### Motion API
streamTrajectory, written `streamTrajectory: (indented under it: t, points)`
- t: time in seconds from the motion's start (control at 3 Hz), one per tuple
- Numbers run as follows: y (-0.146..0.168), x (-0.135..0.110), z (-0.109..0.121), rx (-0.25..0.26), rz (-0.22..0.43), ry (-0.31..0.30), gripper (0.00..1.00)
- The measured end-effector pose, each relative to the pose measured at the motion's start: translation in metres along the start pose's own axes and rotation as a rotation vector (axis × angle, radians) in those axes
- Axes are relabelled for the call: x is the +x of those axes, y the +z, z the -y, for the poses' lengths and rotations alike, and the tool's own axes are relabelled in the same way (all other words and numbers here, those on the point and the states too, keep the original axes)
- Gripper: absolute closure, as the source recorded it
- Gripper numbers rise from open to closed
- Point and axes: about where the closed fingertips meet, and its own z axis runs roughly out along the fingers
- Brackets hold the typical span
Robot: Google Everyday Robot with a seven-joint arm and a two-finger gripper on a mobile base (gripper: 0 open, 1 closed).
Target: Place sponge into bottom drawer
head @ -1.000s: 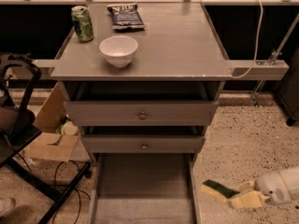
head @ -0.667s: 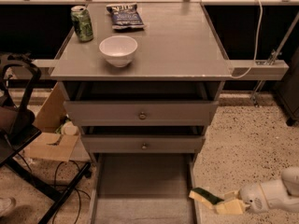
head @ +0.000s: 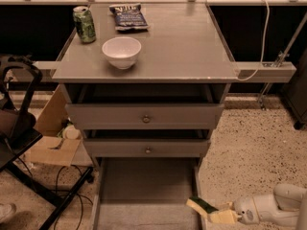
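Down at five o'clock in the view, the white arm's end effector (head: 221,216) reaches in from the right edge, just above the speckled floor. Its tan fingers (head: 224,218) pinch one end of the small rectangular yellow foam sponge with a dark green scrub layer (head: 202,206). The sponge tilts with its green side up and its free end points toward ten o'clock, across the thin right wall of the long shallow grey bottom drawer (head: 144,188). That drawer is pulled out. Whether the sponge touches the wall, I cannot tell.

At twelve o'clock from the tray sit two grey upper drawers with round knobs (head: 144,117), each partly open. On the grey worktop (head: 187,42) above them stand a round white bowl (head: 122,51), a green drink can (head: 84,25) at its eleven o'clock, and a dark blue snack bag (head: 128,17) at its twelve o'clock.

At nine o'clock of the cabinet lies a brown cardboard box (head: 50,145) beside a black chair frame (head: 19,123).
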Motion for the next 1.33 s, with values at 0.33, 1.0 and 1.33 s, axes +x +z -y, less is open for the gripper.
streamTrajectory:
  t: [0.33, 1.0, 1.33]
  points:
    - [0.032, -0.007, 0.014, 0.02, -0.033, -0.065, 1.0]
    - [0.148, -0.024, 0.033, 0.116, -0.093, -0.36, 1.0]
    - [0.192, -0.033, 0.045, 0.191, -0.081, -0.473, 1.0]
